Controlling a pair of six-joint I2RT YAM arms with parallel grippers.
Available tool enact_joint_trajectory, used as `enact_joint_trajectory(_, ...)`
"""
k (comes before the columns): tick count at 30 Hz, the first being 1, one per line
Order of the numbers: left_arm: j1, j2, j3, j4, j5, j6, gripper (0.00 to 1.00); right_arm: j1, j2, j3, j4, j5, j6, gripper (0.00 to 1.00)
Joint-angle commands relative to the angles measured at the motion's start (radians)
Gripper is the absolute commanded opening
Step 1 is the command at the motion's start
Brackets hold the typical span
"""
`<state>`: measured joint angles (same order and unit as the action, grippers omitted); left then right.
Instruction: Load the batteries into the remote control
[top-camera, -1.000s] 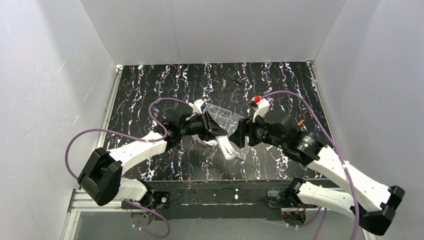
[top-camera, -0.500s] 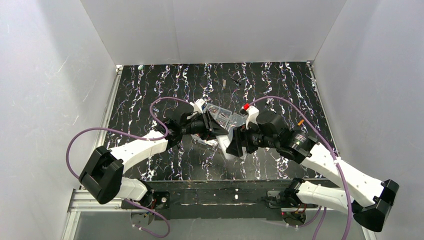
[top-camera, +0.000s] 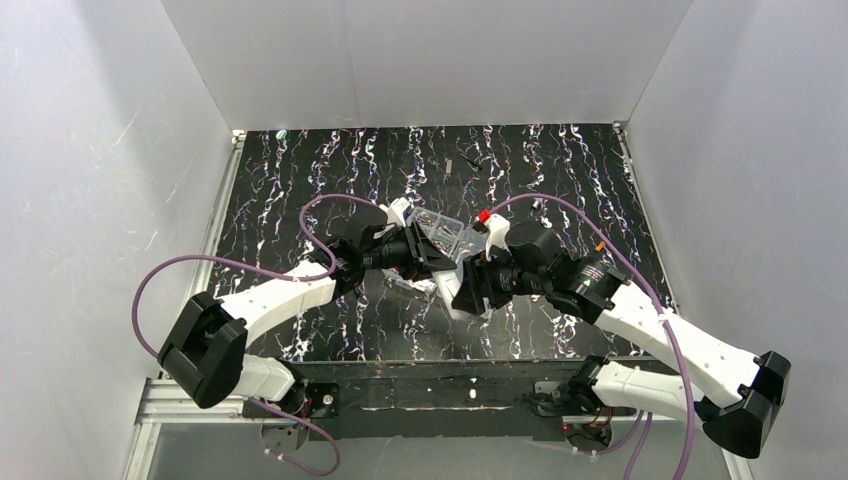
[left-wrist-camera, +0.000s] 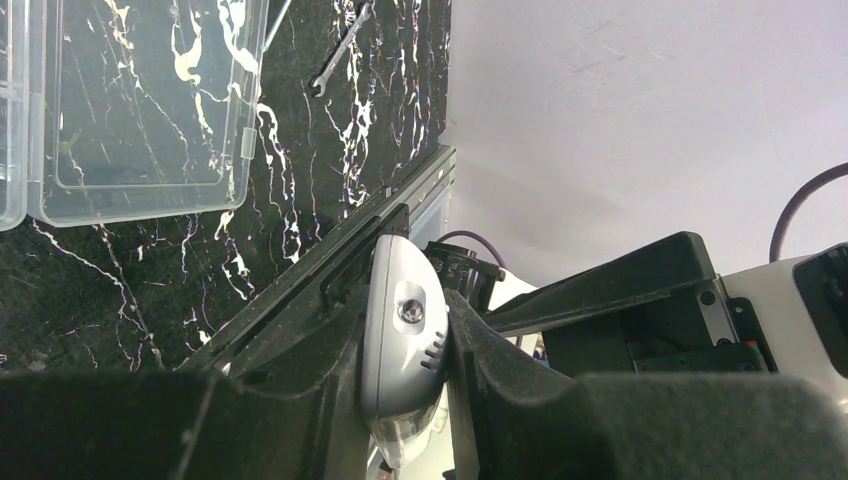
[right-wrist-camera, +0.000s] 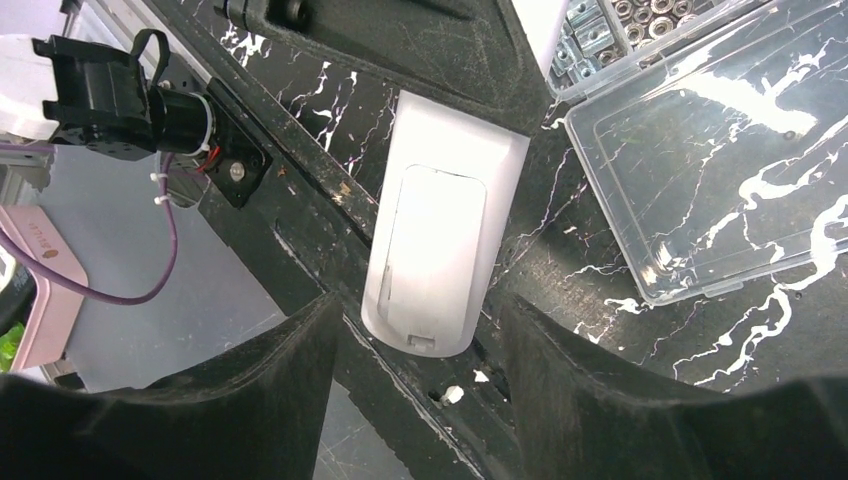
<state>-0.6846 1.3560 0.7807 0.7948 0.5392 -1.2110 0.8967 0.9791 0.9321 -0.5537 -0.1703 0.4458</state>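
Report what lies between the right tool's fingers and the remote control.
Nothing. In the right wrist view the open fingers of the right tool flank the end of the remote control, with only bare table showing in both gaps.

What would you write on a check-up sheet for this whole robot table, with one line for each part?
Surface: black marbled table with white veins.
Job's things: remote control, its back panel facing the right wrist camera; batteries, nothing seen.
Clutter: clear compartment box, lid open, small metal parts inside; small wrench lying near it.
Grippers: left gripper shut on the remote control; right gripper open, one finger on either side of the remote's free end.
Cables: purple cable looping along each arm.
Surroundings: white walls on three sides.
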Motion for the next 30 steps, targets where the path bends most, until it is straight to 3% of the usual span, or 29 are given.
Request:
enact_joint_trajectory(1, -0.005, -0.014, 0.017, 0.019, 0.039, 0.013, 0.0, 0.002, 0.018, 0.007, 0.024, -0.001, -0.019, 0.63)
enact_joint_trajectory(18, -0.005, -0.021, 0.013, 0.002, 0.039, 0.032, 0.0, 0.002, 0.03, 0.022, 0.009, -0.006, -0.065, 0.44)
enact_joint_trajectory(30, -0.005, -0.022, 0.012, -0.001, 0.038, 0.037, 0.0, 0.001, 0.011, 0.058, -0.037, 0.028, -0.106, 0.38)
